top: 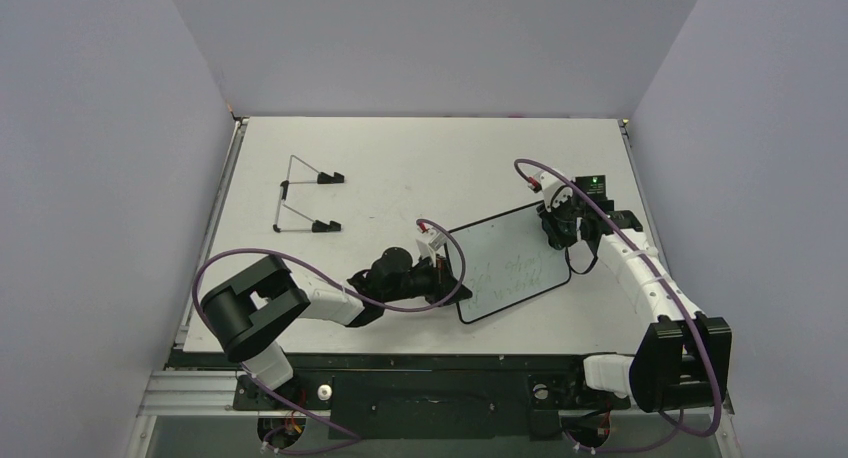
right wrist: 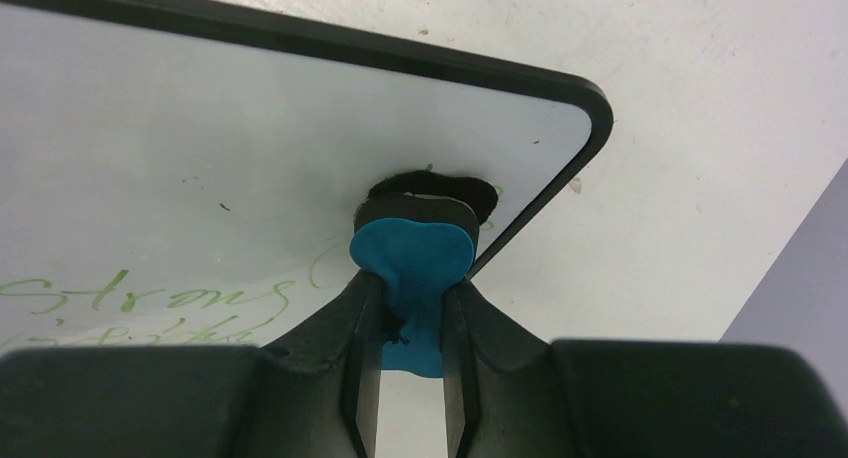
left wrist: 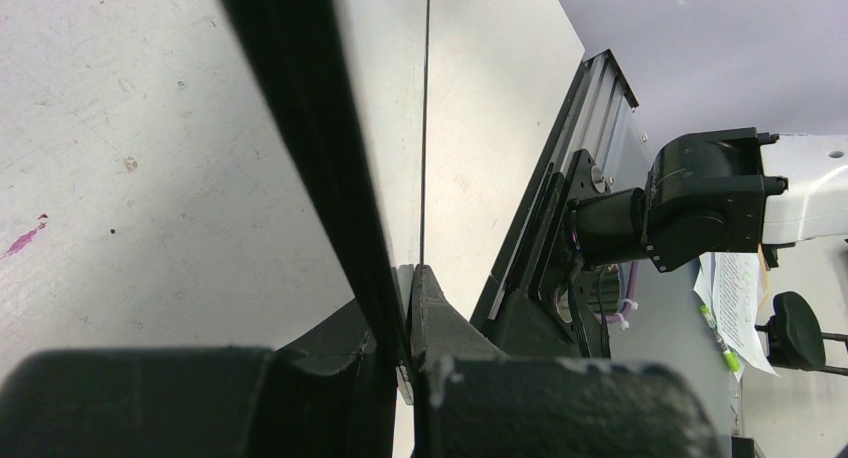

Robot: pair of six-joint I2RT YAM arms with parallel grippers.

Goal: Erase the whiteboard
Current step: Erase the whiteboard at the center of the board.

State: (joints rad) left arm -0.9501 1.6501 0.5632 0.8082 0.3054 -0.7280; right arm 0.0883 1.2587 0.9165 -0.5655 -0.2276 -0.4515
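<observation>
Two pincers engaged: left pincer (left wrist: 405, 278) clamped on left edge of thin white glossy black-rimmed whiteboard (top: 505, 268), right of bench (top: 420, 168) centre; right pincer (right wrist: 412, 313) pinching small blue-and-black eraser block (right wrist: 410, 250), pressed against board's far-right corner (green handwriting (right wrist: 150, 293) beside it).

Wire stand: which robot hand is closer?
Left. The left gripper clamps the whiteboard edge facing the wire stand; the right gripper holds the eraser at the board's opposite end.

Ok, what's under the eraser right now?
The whiteboard, its white face near a rounded corner; the right gripper holds the eraser against it. Green writing shows beside it. Whether any ink lies directly beneath the pad is covered.
</observation>
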